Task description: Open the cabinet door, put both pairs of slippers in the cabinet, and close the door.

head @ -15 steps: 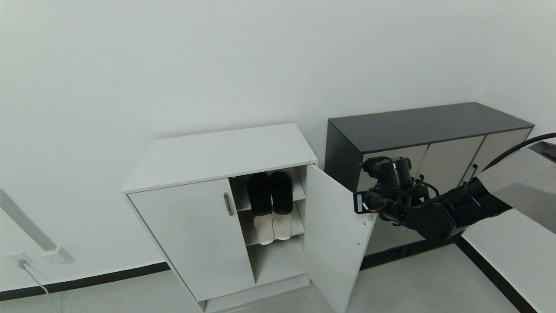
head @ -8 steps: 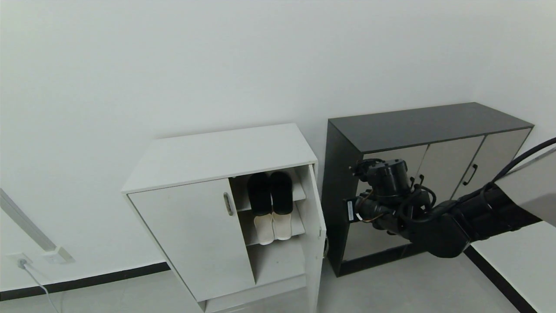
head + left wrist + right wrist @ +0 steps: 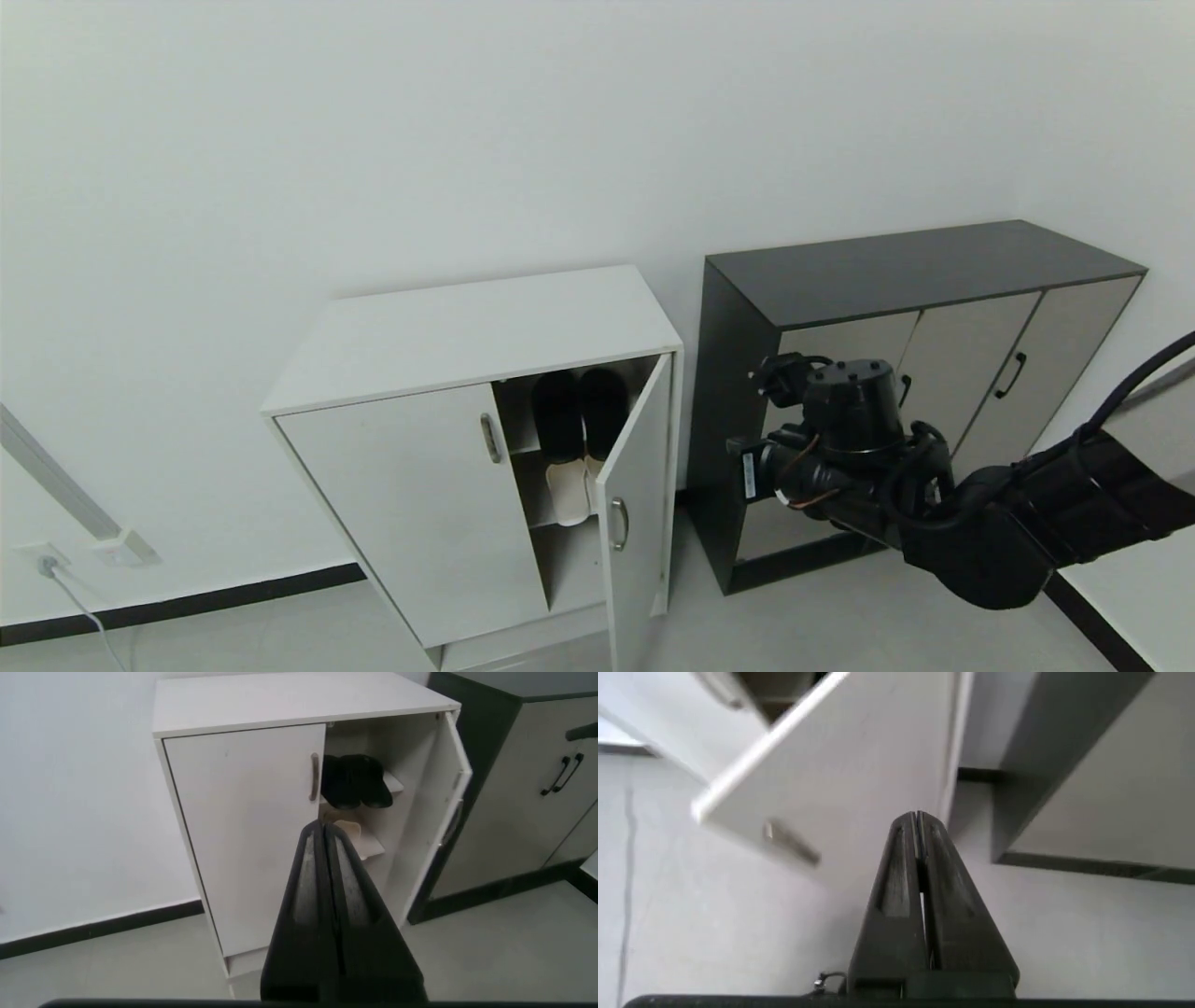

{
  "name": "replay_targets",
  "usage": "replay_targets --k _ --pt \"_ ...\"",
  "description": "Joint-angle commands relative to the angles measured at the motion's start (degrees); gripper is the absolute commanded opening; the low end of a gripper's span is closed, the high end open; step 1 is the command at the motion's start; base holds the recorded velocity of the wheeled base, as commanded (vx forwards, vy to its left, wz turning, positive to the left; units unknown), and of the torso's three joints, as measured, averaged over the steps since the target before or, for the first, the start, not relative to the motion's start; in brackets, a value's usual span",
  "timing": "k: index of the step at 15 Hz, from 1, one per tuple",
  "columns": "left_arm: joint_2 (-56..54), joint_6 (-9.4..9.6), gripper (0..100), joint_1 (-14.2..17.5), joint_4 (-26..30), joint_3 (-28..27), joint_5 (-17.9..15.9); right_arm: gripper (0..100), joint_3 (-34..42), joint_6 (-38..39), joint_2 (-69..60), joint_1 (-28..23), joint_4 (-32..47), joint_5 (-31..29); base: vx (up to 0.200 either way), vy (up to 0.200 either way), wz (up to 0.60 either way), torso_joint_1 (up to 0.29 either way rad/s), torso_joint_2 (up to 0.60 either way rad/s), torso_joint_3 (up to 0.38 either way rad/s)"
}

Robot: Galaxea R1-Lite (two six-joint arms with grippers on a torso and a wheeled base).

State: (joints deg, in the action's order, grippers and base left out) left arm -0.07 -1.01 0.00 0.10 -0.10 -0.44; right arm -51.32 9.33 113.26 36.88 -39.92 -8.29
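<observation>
Standing ajar, the cabinet door (image 3: 638, 457) lies just beyond the right gripper (image 3: 920, 821).

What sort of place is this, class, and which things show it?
Probably an indoor hallway or entryway: a white cabinet with slippers on its shelves, a dark cabinet beside it, and a wall socket near the floor.

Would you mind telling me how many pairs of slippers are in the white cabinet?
2. The black pair sits on the upper shelf; the white pair sits on the shelf below, partly hidden behind the half-closed door.
</observation>
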Motion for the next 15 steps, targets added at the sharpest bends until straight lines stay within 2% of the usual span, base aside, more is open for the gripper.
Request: replay_targets --k 1,4,7,15 --pt "0.1 -0.04 0 0.0 0.0 0.0 0.0 0 2.0 0.0 -0.8 1.0 -0.4 1.1 0.0 0.0 0.6 0.002 0.0 0.002" --pt "0.1 -0.04 0 0.0 0.0 0.0 0.0 0 3.4 0.0 -0.8 1.2 -1.9 1.9 0.0 0.0 0.6 0.006 0.0 0.004" --pt "0.1 -0.04 0 0.0 0.0 0.0 0.0 0 7.3 -0.4 -0.3 1.0 -8.7 3.6 0.0 0.0 0.0 0.0 0.0 0.0" --pt "0.1 0.05 0 0.0 0.0 0.0 0.0 0 19.5 -3.8 -2.7 0.9 -15.1 3.8 0.0 0.0 0.0 0.0 0.0 0.0"
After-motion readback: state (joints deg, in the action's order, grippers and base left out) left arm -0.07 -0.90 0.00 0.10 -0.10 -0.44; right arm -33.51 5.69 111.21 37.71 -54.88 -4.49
